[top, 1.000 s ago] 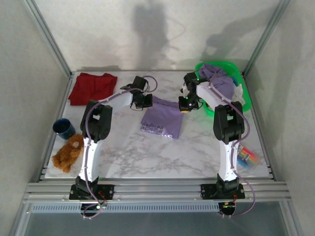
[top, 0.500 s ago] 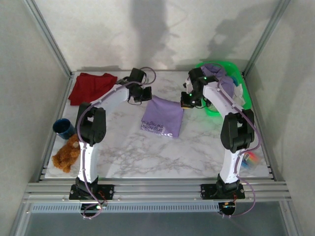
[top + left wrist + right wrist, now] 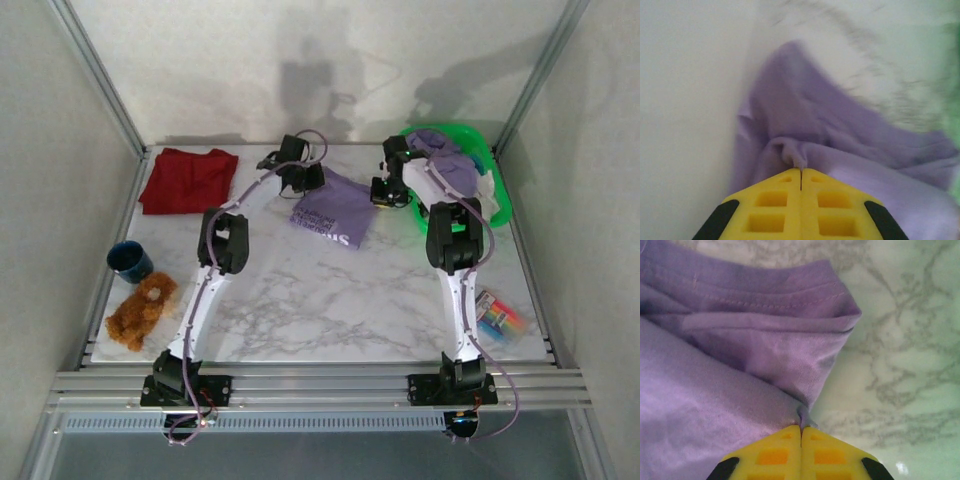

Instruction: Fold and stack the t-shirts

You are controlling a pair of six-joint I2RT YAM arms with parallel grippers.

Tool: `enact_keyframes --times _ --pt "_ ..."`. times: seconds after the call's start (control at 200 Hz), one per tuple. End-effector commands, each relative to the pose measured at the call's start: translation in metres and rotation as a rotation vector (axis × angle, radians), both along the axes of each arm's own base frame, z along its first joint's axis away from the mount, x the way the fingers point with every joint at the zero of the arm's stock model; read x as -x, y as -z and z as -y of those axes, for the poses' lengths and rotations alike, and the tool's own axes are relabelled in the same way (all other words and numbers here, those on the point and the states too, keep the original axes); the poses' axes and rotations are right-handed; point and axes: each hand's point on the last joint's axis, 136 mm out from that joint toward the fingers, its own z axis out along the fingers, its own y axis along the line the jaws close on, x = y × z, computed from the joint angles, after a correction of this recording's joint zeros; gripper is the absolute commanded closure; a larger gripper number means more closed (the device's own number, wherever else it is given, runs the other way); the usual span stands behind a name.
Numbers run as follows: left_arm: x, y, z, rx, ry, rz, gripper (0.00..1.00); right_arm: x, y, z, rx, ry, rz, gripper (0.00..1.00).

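I see the lavender t-shirt with white lettering (image 3: pixel 333 210) on the marble table (image 3: pixel 330 300), toward the far side, between my two arms. The left gripper (image 3: pixel 800 174) has its yellow fingers pressed together on a small fold of the purple cloth at the shirt's far left corner. The right gripper (image 3: pixel 801 428) pinches the cloth in the same way at the far right corner, just beside the hem. The dark red t-shirt (image 3: pixel 188 178) lies in the far left corner of the table, well apart. More lavender t-shirts (image 3: pixel 445 160) are heaped in the green basket (image 3: pixel 503 205) at the far right.
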Motion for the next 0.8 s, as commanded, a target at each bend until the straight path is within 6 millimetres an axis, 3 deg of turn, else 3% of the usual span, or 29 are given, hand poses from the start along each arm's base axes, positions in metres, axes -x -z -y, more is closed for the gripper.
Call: enact_keyframes --times 0.0,0.065,0.14,0.225,0.315,0.355,0.421,0.466,0.561,0.676,0.791 --pt "-0.025 -0.021 -0.022 0.079 -0.061 0.042 1.0 -0.011 -0.02 0.001 0.05 0.002 0.024 1.0" --pt "-0.024 -0.016 -0.024 0.09 -0.06 0.027 1.0 -0.011 -0.015 -0.001 0.046 -0.01 0.012 0.99" --pt "-0.02 -0.014 -0.027 0.072 -0.048 0.014 0.99 -0.008 -0.019 -0.006 0.036 -0.024 0.019 0.67" --pt "-0.015 -0.023 -0.024 0.082 -0.027 0.02 0.69 -0.003 -0.031 -0.013 0.038 -0.041 0.049 0.57" --pt "-0.009 -0.049 -0.024 0.078 -0.017 0.056 0.56 0.006 -0.051 -0.019 0.033 -0.045 0.068 0.54" --pt "-0.008 -0.07 -0.028 0.064 -0.027 0.094 0.48 0.011 -0.061 -0.02 0.03 -0.044 0.077 0.54" --pt "0.0 -0.097 -0.035 0.042 -0.051 0.131 0.42 0.02 -0.079 -0.021 0.021 -0.029 0.088 0.53" --pt "0.01 -0.11 -0.041 0.022 -0.07 0.142 0.4 0.03 -0.089 -0.023 0.007 -0.012 0.087 0.53" --pt "0.032 -0.115 -0.053 -0.03 -0.093 0.113 0.41 0.054 -0.1 -0.033 -0.032 0.0 0.072 0.53" --pt "0.062 -0.093 -0.054 -0.084 -0.061 0.051 0.48 0.076 -0.093 -0.05 -0.095 0.008 0.033 0.57" --pt "0.081 -0.066 -0.041 -0.062 -0.016 0.012 0.63 0.078 -0.073 -0.07 -0.18 0.019 0.005 0.66"
